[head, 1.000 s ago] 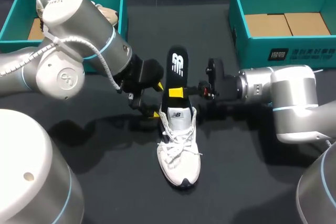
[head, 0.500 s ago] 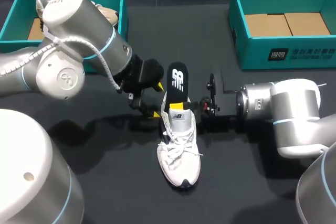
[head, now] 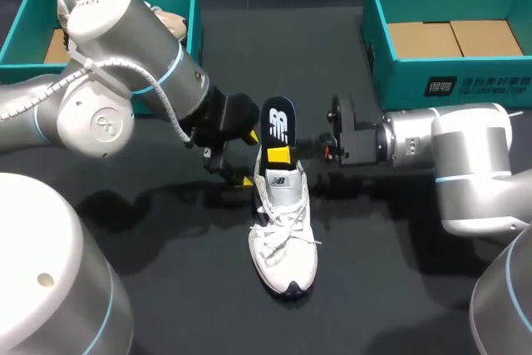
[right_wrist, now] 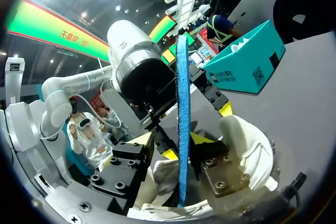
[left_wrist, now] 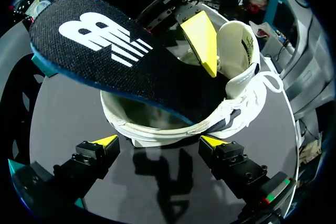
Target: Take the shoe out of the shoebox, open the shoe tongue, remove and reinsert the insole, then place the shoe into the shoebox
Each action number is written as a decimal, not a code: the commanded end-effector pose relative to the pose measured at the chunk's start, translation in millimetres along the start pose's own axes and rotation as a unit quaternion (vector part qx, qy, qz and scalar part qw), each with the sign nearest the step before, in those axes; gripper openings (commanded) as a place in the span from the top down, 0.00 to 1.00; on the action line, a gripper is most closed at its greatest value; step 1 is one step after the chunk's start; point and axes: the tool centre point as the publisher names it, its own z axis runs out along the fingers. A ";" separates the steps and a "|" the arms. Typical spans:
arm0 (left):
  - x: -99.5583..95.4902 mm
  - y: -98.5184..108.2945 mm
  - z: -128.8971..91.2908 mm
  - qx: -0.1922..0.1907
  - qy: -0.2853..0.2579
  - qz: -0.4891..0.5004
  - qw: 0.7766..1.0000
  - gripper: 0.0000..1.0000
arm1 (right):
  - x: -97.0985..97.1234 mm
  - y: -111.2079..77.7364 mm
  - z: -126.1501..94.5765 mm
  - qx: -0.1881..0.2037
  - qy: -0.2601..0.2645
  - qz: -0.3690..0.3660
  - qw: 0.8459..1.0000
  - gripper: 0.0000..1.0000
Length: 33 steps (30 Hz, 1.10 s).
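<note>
While right hand [head: 281, 154] is part open around insole [head: 280, 120] standing in shoe [head: 284, 239] | left hand [head: 248, 157] spread wide alongside

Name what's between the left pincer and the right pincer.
The shoe heel and the insole between the right pincer's jaws; left wrist view shows it.

Insole [head: 280, 120] tip (inside shoe [head: 284, 243]) hidden
</note>
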 end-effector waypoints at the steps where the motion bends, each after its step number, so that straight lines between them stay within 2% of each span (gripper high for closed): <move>1: -0.1 -0.4 1.3 -0.001 -0.001 0.000 1.000 0.00 | -2.7 8.3 -2.6 0.003 0.004 -0.004 1.000 0.61; 4: -0.1 -0.4 1.3 -0.001 -0.001 0.000 1.000 0.00 | -7.4 11.8 -4.3 0.000 0.003 -0.003 1.000 0.70; 5: -0.1 -0.4 1.3 -0.001 -0.001 0.000 1.000 0.00 | -9.0 12.2 -4.5 -0.001 0.003 -0.001 1.000 0.78; 6: -0.1 -0.4 1.3 -0.001 -0.001 0.000 1.000 0.00 | -10.7 12.2 -4.6 -0.001 0.003 0.001 1.000 0.93; 7: -0.1 -0.4 1.3 -0.001 -0.001 0.000 1.000 0.00 | -12.3 11.2 -4.5 -0.002 0.004 0.004 1.000 1.00; 13: -0.1 -0.4 1.3 -0.001 -0.001 0.000 1.000 0.00 | -18.4 -5.5 -3.4 0.000 0.006 0.037 0.999 1.00; 22: -0.1 -0.4 1.3 -0.001 -0.001 0.000 1.000 0.00 | -11.7 -37.7 -2.5 0.002 -0.005 0.089 0.996 1.00; 28: -0.1 -0.4 1.3 -0.001 -0.001 0.000 1.000 0.00 | -7.1 -40.9 -1.5 0.004 -0.010 0.095 0.995 1.00; 29: -0.1 -0.4 1.3 -0.001 -0.001 0.000 1.000 0.00 | -6.1 -38.1 -1.2 0.005 -0.010 0.090 0.996 0.98; 31: -0.1 -0.4 1.3 -0.001 -0.001 0.000 1.000 0.00 | -3.9 -31.2 -0.2 0.006 -0.009 0.077 0.997 0.84; 33: -0.1 -0.4 1.3 -0.001 -0.001 0.000 1.000 0.00 | -1.7 -23.2 1.1 0.009 -0.009 0.062 0.998 0.62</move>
